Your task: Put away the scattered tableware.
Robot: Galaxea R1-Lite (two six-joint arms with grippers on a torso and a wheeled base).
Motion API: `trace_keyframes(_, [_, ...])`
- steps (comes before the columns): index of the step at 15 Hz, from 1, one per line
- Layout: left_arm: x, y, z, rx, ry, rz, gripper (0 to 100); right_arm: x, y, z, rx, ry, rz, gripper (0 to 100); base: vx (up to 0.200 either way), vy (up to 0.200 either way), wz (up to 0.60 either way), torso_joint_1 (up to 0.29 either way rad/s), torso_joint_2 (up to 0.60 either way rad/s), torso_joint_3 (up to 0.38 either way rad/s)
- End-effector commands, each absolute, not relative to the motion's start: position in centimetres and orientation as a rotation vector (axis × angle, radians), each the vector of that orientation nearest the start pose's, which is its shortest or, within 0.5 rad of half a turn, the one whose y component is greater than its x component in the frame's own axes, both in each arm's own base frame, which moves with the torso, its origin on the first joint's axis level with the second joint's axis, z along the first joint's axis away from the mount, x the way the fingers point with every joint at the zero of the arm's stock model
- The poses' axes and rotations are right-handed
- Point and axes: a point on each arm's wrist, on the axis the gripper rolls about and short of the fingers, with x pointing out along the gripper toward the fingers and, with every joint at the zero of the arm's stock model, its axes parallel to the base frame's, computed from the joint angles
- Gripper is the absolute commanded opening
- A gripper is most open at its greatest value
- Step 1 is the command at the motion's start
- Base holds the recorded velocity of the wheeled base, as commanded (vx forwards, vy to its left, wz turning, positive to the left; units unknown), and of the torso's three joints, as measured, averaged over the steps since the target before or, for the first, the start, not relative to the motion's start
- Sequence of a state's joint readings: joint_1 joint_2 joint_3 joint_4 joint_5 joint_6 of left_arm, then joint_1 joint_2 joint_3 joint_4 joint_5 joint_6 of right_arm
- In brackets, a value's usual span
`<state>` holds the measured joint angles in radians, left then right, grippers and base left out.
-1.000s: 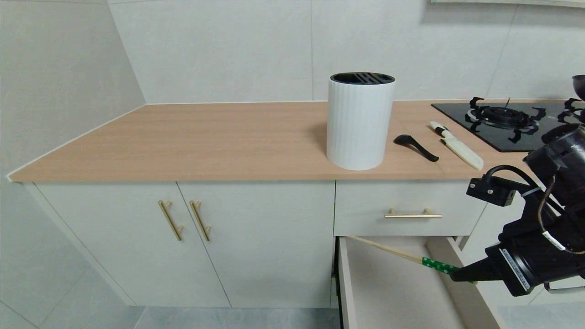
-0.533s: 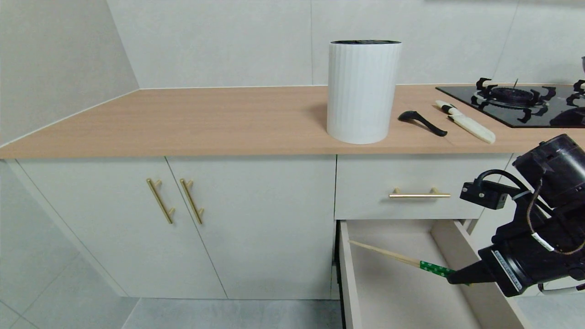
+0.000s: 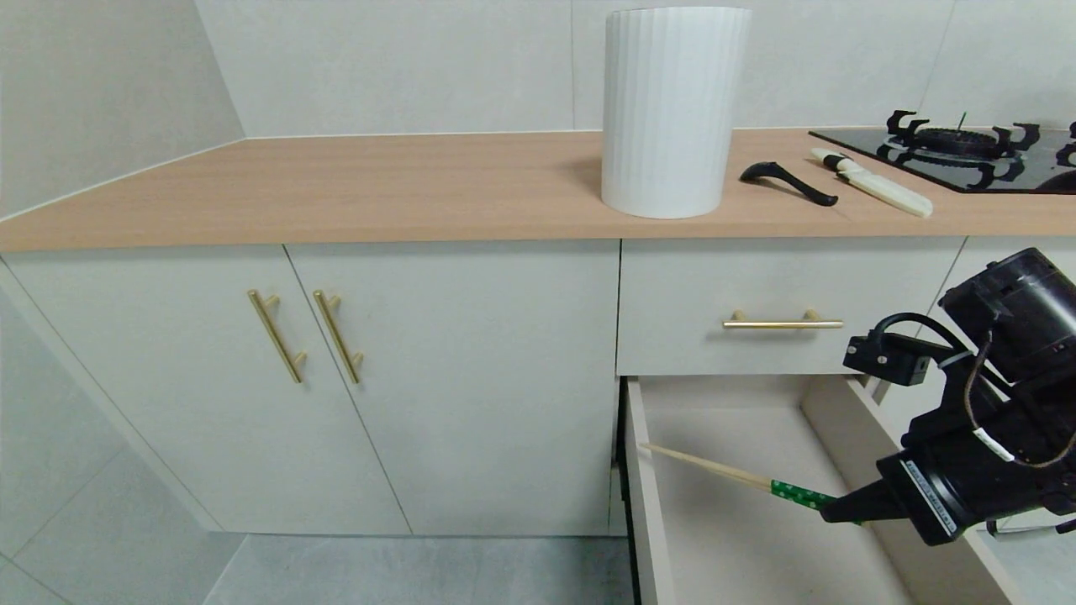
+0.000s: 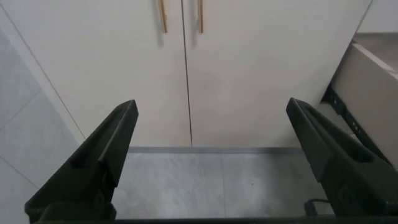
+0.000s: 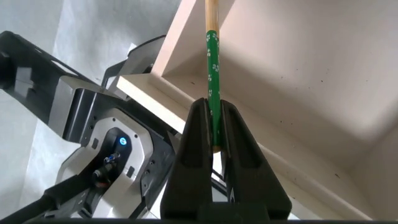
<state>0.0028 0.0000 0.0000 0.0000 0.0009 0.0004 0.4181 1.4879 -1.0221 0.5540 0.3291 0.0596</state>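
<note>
My right fingers (image 3: pixel 832 508) are pinched tight on the green-patterned end of a chopstick (image 3: pixel 714 470), out over the open drawer (image 3: pixel 647 504). I can't make out whether it's one stick or a pair. The right wrist view shows a single shaft (image 5: pixel 212 74) running out from between my closed right fingers (image 5: pixel 214 134), its butt end buried in the grip. The bare wooden tip points across the drawer toward its left wall. Whether it touches that wall, I can't tell. The wrist view also looks down onto the drawer's pale floor (image 5: pixel 298 81).

My left fingers (image 4: pixel 211 109) are spread wide with nothing in them, to the left of the drawer, facing the double cabinet doors (image 4: pixel 186 74) and the floor. The drawer's corner (image 4: pixel 367 74) pokes in at the edge.

Directly above the open drawer sits a closed drawer front (image 3: pixel 756 294) with a gold handle. Above that is the countertop (image 3: pixel 336 185). On it, over the drawer, a white ribbed canister (image 3: pixel 672 109) stands with its top just inside the frame. Beside it, also above the drawer, lie a black spoon (image 3: pixel 786 181) and a pale knife (image 3: pixel 878 189), apart from each other. The stove (image 3: pixel 958 147) lies up and to the drawer's right, running out of view.
</note>
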Motion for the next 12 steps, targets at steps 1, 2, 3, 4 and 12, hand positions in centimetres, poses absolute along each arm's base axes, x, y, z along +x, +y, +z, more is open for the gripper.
trace_keyframes(1, [-2.3, 0.0, 7.6, 0.000, 0.002, 0.005, 100, 19.6, 9.5, 20.2, 0.004, 1.061, 0.651, 0, 0.000, 0.000, 0.00, 0.000, 0.00, 0.000])
trace_keyframes(2, [-2.3, 0.0, 7.5, 0.000, 0.000, 0.005, 100, 19.6, 9.5, 20.2, 0.007, 1.062, 0.649, 0, 0.000, 0.000, 0.00, 0.000, 0.00, 0.000])
trace_keyframes(3, [-2.3, 0.0, 7.6, 0.000, 0.002, 0.005, 100, 19.6, 9.5, 20.2, 0.007, 1.062, 0.649, 0, 0.000, 0.000, 0.00, 0.000, 0.00, 0.000])
trace_keyframes(4, [-2.3, 0.0, 7.6, 0.000, 0.002, 0.005, 100, 19.8, 9.6, 20.1, 0.007, 1.060, 0.649, 0, 0.000, 0.000, 0.00, 0.000, 0.00, 0.000])
trace_keyframes(12, [-2.3, 0.0, 7.6, 0.000, 0.002, 0.005, 100, 24.5, 10.9, 15.9, -0.010, 1.020, 0.342, 0, 0.000, 0.000, 0.00, 0.000, 0.00, 0.000])
